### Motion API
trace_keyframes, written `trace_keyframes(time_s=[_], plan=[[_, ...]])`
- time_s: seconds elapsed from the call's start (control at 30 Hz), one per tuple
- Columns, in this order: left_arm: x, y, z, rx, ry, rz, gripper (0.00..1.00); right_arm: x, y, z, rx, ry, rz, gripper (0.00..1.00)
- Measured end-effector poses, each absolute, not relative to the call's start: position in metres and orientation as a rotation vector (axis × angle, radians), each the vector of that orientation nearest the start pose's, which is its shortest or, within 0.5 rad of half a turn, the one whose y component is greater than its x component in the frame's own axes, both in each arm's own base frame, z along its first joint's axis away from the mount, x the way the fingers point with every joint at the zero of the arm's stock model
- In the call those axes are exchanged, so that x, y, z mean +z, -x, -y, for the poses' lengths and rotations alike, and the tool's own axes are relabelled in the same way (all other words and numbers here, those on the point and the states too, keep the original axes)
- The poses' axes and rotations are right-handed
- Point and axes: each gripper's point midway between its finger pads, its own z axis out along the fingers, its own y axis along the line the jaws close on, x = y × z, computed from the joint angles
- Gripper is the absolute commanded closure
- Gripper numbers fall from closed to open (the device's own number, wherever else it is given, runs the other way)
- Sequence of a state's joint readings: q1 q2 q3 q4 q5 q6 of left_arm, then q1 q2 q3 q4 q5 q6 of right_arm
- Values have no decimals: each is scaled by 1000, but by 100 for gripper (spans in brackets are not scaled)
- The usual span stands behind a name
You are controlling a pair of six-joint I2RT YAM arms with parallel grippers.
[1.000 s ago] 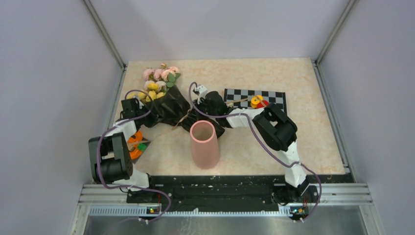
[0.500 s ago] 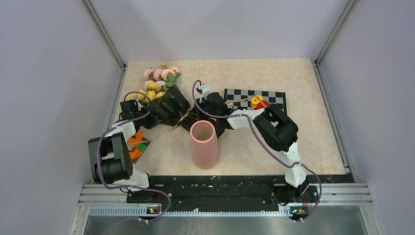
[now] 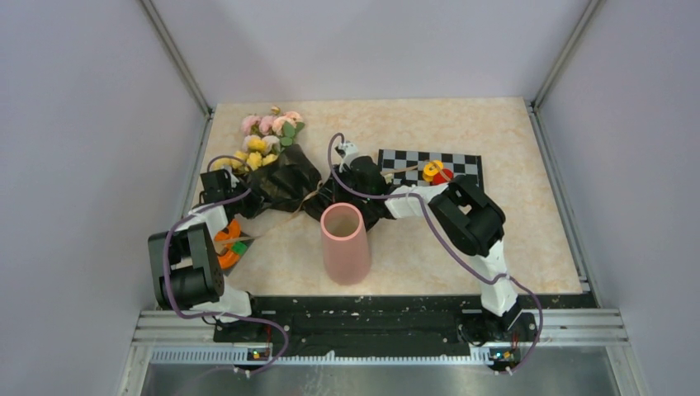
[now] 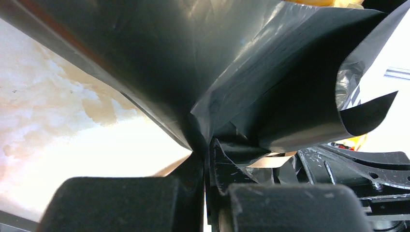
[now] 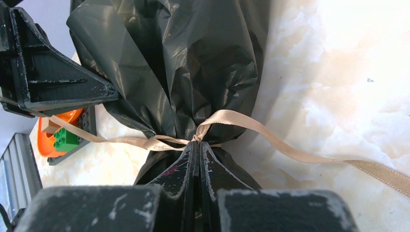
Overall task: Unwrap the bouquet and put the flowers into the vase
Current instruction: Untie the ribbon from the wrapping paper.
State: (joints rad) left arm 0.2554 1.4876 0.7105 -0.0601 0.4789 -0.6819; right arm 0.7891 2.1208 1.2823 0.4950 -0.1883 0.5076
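Top view: the bouquet (image 3: 281,169) lies flat at the far left of the table (image 3: 446,263). Its long axis runs diagonally, with the flowers (image 3: 266,136) pointing far-left and the tied neck pointing near-right at the vase (image 3: 344,243), which stands upright just beside that neck. The left gripper (image 3: 248,194) and right gripper (image 3: 323,196) both meet the bouquet.

Left wrist: the left gripper (image 4: 205,152) is fully closed, pinching a fold of the black wrap (image 4: 241,72).

Right wrist: the right gripper (image 5: 199,147) is fully closed on the bouquet's gathered neck at the ribbon (image 5: 232,118) knot. We cannot tell whether it pinches ribbon or only wrap.

Risks, in our judgement: opposed pulls may tear the wrap rather than loosen it. Tugging the wrong strand may tighten the knot, and dragging the neck nearer may topple the vase.
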Motion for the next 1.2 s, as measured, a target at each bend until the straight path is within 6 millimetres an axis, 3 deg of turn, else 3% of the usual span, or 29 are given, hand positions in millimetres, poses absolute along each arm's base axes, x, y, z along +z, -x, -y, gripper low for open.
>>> trace_keyframes(time_s=[0.4, 0.6, 0.7, 0.87, 1.0, 1.2], plan=[[63, -355, -5, -694, 938, -2221, 100, 79, -387, -423, 966, 324, -2022, 99], [64, -355, -6, -690, 937, -2218, 100, 80, -387, -422, 977, 323, -2023, 97], [66, -354, -6, -686, 927, -2217, 87, 80, -384, -424, 998, 356, -2023, 89], [75, -352, -9, -657, 900, -2202, 66, 88, -375, -433, 1046, 476, -2017, 86], [84, -354, -10, -652, 886, -2182, 65, 97, -372, -440, 1070, 544, -1996, 81], [79, -358, -10, -664, 894, -2198, 76, 84, -356, -437, 1090, 630, -2053, 78]])
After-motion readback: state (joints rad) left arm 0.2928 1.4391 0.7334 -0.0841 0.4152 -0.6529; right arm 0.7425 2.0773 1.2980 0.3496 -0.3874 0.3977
